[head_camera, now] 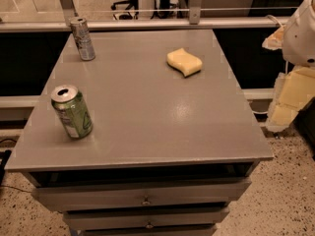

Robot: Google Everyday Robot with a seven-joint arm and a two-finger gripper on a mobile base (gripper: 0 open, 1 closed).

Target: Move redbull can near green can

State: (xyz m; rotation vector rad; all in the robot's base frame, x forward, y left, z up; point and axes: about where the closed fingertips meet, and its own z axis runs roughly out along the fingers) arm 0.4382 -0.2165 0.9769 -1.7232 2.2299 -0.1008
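Green and wide, the green can [72, 112] stands at the near-left part of the grey table [147, 127], its silver top showing the dark drinking hole, its body leaning a little leftward in this view though its base sits flat. A touch to its right and far behind it, close to the back-left corner, the redbull can [82, 39] stands upright: slim, silver with blue patches, just in front of the rail that runs along the table's far edge. The two cans are well apart, with a long stretch of bare tabletop between them along the left side. Further right, past the middle and toward the back, a yellow sponge [184, 62] lies flat, well clear of both cans. Below the front edge, the drawers [145, 193] are stacked, the top one slightly open. At the far right edge, off the table and beyond its right side, the gripper [291, 95] hangs with the robot's white arm [301, 28] above it; it holds neither can, and it is fully open.

As I judge it, the task is at its start: nothing is grasped, the redbull can is still in its far corner, and the whole job remains, namely reaching across to the back left, taking the slim can, carrying it forward and setting it down just beside the green one
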